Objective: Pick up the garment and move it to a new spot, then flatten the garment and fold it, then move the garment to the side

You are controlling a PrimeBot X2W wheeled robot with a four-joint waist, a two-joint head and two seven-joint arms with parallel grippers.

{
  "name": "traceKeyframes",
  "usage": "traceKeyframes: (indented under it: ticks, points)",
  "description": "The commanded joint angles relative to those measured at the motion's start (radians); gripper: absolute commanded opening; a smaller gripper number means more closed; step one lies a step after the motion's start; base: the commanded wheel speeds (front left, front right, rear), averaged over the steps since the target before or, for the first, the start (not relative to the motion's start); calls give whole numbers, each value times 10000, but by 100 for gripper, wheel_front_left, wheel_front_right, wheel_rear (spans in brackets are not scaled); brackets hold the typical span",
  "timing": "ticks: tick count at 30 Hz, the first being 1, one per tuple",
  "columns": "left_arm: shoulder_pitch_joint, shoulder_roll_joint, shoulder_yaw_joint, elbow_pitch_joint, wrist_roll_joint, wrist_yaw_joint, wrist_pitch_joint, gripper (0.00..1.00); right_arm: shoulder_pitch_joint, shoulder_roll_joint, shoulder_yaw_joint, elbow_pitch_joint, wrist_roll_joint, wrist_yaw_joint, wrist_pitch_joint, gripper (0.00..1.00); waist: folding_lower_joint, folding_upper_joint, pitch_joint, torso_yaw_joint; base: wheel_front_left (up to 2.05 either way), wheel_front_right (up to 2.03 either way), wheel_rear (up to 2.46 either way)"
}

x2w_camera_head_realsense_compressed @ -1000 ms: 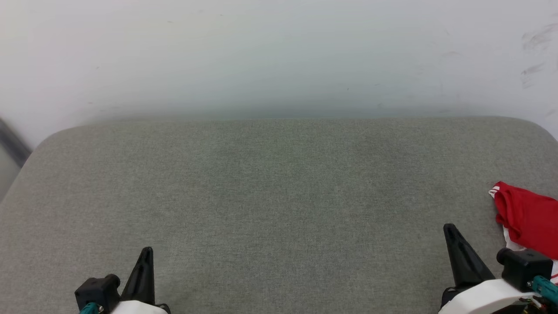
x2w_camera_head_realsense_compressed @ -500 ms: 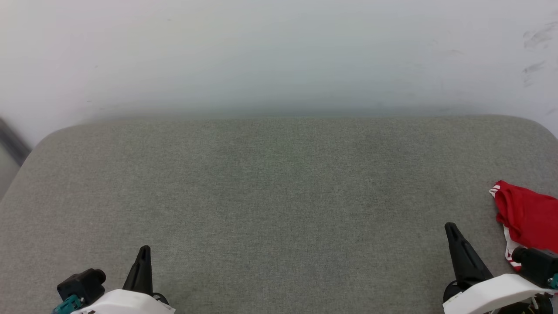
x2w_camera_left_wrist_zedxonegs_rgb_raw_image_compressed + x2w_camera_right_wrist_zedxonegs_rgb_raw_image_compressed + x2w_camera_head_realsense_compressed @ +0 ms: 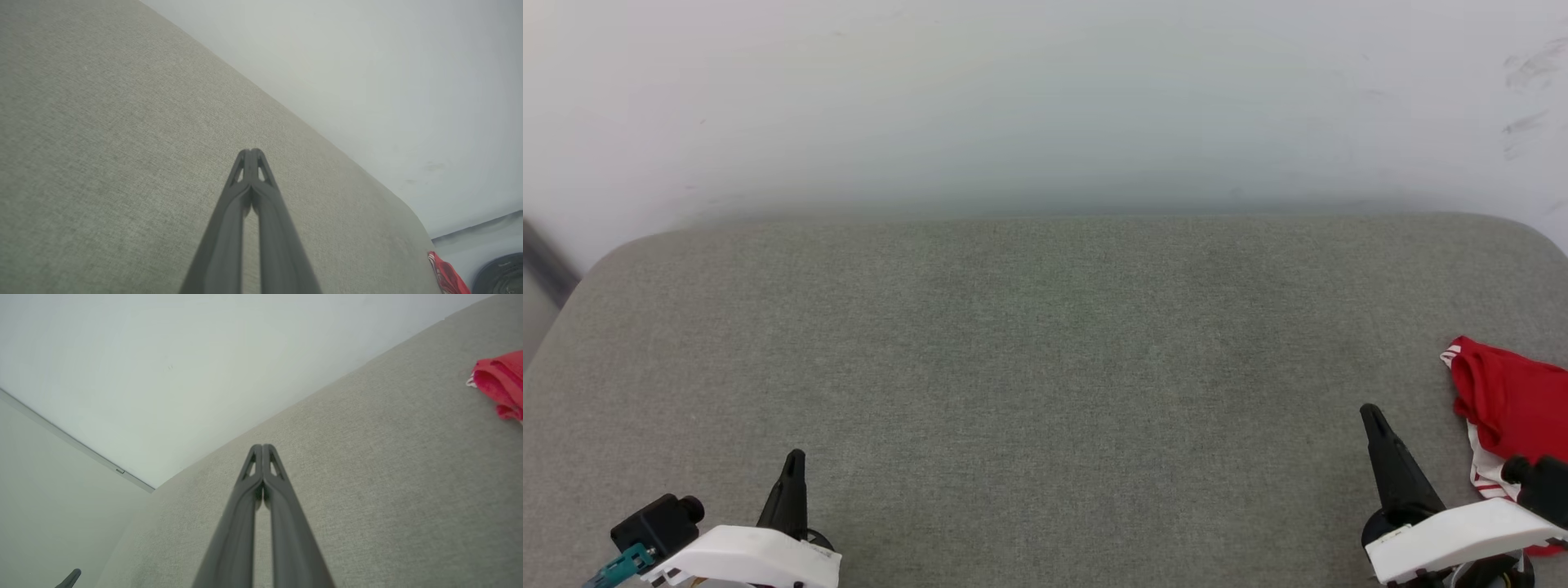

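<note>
The garment (image 3: 1511, 400), red with white striped trim, lies bunched at the right edge of the grey cushioned surface (image 3: 1045, 367); part of it runs out of the head view. It also shows as a red heap (image 3: 500, 381) in the right wrist view and as a small red corner (image 3: 447, 275) in the left wrist view. My right gripper (image 3: 1370, 412) is shut and empty, a little to the left of the garment and apart from it. My left gripper (image 3: 795, 457) is shut and empty at the lower left, far from the garment. Both pairs of fingertips (image 3: 251, 153) (image 3: 262, 448) meet.
A pale wall (image 3: 1045, 106) rises behind the surface's rounded far edge. A dark strip (image 3: 547, 261) runs at the far left. A dark round object (image 3: 500, 275) sits on the floor beyond the surface's end in the left wrist view.
Both grippers closed fully. Both arms turned slightly, the left wrist drifting left and up, the right fingertip moving up a little. The garment stayed put.
</note>
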Motion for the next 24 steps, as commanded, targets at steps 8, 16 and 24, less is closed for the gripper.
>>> traceKeyframes:
  ticks: [8,16,24]
  points:
    - [-398,-207,384,-28,-970,-287,317,0,-430,-64,-85,158,1307,0,57,0,0,-1,29,-1,0,0,0]
    - [-538,-436,671,53,-1834,-519,604,0,-596,-67,-151,400,2462,0,131,0,0,-1,60,-2,0,0,0]
    - [-641,-634,912,120,-2542,-713,846,0,-749,-66,-211,597,3410,0,189,0,0,-1,88,-3,0,0,0]
